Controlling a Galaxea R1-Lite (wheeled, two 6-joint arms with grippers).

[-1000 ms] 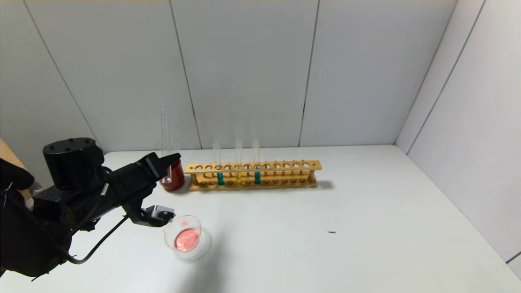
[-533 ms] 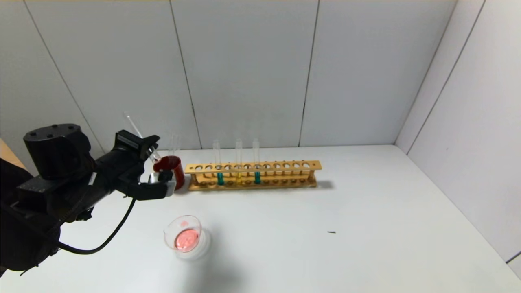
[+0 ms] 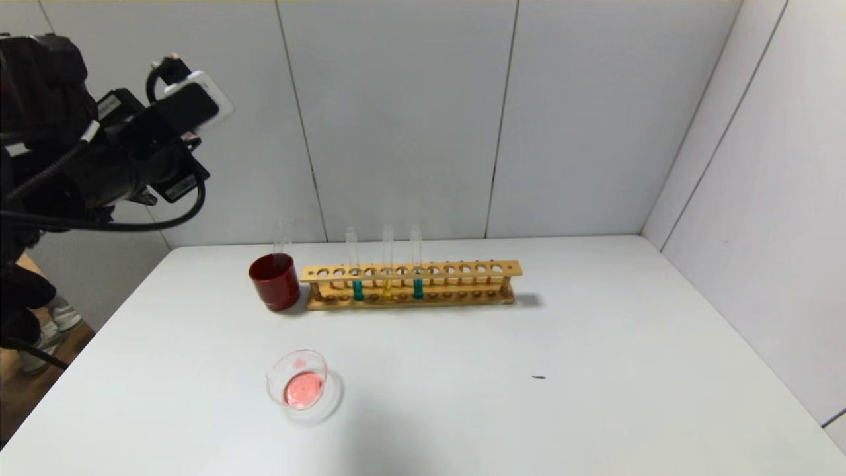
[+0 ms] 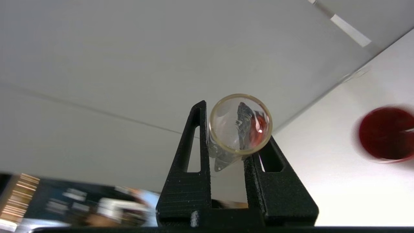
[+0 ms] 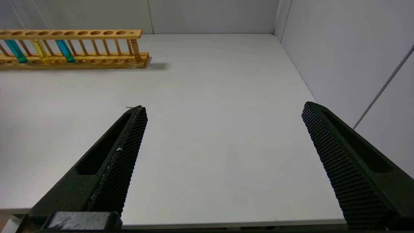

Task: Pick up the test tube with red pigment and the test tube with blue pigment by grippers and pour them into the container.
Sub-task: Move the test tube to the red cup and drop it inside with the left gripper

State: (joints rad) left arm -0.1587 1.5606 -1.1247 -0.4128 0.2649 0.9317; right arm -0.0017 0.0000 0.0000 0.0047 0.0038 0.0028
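Observation:
My left gripper [image 4: 234, 129] is shut on the test tube with red pigment [image 4: 226, 123]. I look into its open mouth, and only a red smear shows inside. In the head view the left arm's wrist [image 3: 165, 132] is raised high at the far left, above and left of the table; the tube is hidden there. The container [image 3: 301, 383] holds pink-red liquid near the table's front left. Two test tubes with blue pigment [image 3: 357, 289] [image 3: 418, 287] stand in the wooden rack [image 3: 462, 270]. My right gripper [image 5: 223, 110] is open and empty above the table's front right.
A dark red cup [image 3: 274, 281] with an empty clear tube [image 3: 284, 231] in it stands left of the rack; the cup also shows in the left wrist view [image 4: 383, 134]. A yellow tube [image 3: 387, 287] stands between the blue ones. Grey walls close the back and right.
My left arm has swung from beside the red cup up to the far upper left, with the tube still in its jaws. The container, cup and rack have not moved.

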